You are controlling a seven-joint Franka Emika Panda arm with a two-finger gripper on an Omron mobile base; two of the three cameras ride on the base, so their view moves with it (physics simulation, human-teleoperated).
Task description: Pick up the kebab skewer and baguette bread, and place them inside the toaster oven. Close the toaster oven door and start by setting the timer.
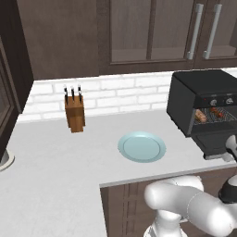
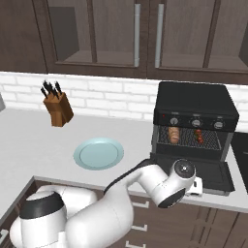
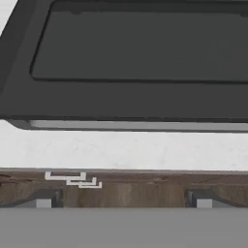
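- Where the worktop (image 2: 29,140) runs under the white brick wall, the toaster oven (image 2: 196,104) is seen standing at its right end, a black box with knobs on a front strip.
- The toaster oven door (image 2: 208,175) is folded down flat in front of the oven mouth, its dark window facing up; in the hand view its dark window and grey front edge (image 3: 140,125) are looked down on, with the pale worktop strip below them.
- The baguette bread (image 2: 173,134) is found on the wire rack inside the oven, toward the left side of the cavity.
- The kebab skewer (image 2: 199,136) is found on the same rack, to the right of the bread and apart from it.
- In the left base view the bread (image 1: 201,115) and the skewer (image 1: 217,111) are again seen on the rack behind the lowered door.
- The jaws (image 2: 197,186) are held at the front edge of the lowered door, just above the worktop edge; they are spread wide and nothing is grasped between them.
- A pale blue plate (image 2: 98,154) lies bare on the worktop, left of the oven and well apart from it.
- A wooden knife block (image 2: 58,110) with dark handles stands near the wall, further left.
- Dark cabinets (image 2: 135,34) with long bar handles hang above.
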